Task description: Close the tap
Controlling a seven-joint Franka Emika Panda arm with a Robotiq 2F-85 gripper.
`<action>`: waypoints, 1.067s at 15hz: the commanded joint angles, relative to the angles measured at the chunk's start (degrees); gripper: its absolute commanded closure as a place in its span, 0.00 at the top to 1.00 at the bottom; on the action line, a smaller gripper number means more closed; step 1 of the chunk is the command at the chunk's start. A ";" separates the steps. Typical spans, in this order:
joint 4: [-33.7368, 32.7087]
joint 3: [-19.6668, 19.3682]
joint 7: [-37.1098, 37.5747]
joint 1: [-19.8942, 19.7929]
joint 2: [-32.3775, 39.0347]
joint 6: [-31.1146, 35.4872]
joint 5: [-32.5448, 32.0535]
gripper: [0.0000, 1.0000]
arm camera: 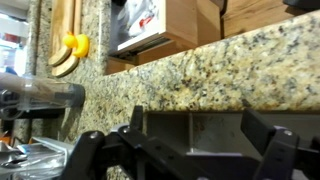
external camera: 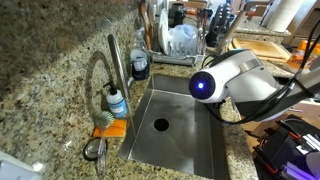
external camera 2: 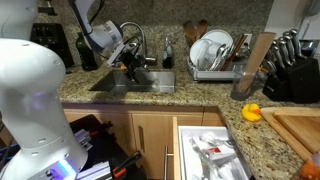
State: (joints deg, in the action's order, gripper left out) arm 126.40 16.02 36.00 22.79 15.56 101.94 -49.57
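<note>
**A:** Tap (external camera: 114,60): where is it, and which step is this?

**B:** It stands at the back rim of the sink (external camera: 180,128), just beside the soap bottle (external camera: 117,103). I judge this to be the approach, as nothing is gripped.

**A:** And the fingers?

**B:** Nearest the wrist camera, the fingers (arm camera: 85,152) are spread wide and empty. Beyond them runs the granite countertop (arm camera: 220,65), then the cabinets (arm camera: 180,20).

**A:** Next move?

**B:** Probably bring those fingers to the tap's lever and press it shut. No view shows me that lever clearly.

**A:** How do the views differ?

**B:** In an exterior view the gripper (external camera 2: 129,57) hangs over the sink, near the arched spout. In an exterior view stem and spout stand plain, but I cannot pick out the gripper past the arm (external camera: 240,85). Only the wrist view shows the finger gap.
</note>
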 commanded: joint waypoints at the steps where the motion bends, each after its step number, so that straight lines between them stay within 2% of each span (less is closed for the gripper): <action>1: -2.97 -0.02 -1.84 1.95 1.98 -4.88 -9.72 1.00; 5: -1.39 0.58 1.87 2.61 0.23 -5.53 -23.22 1.00; 6: -1.59 0.97 7.63 1.54 -0.69 -4.04 -20.30 1.00; 7: -2.41 1.31 3.31 1.37 1.18 -4.68 -20.11 1.00; 10: -2.51 1.40 7.10 1.36 0.54 -4.68 -20.10 1.00; 12: -1.97 1.68 3.10 0.69 1.72 2.36 -24.46 1.00; 16: -4.32 1.96 -0.61 1.21 6.72 9.27 -32.05 1.00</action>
State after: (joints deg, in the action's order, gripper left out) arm 123.84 17.19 39.04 24.93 18.85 107.12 -76.69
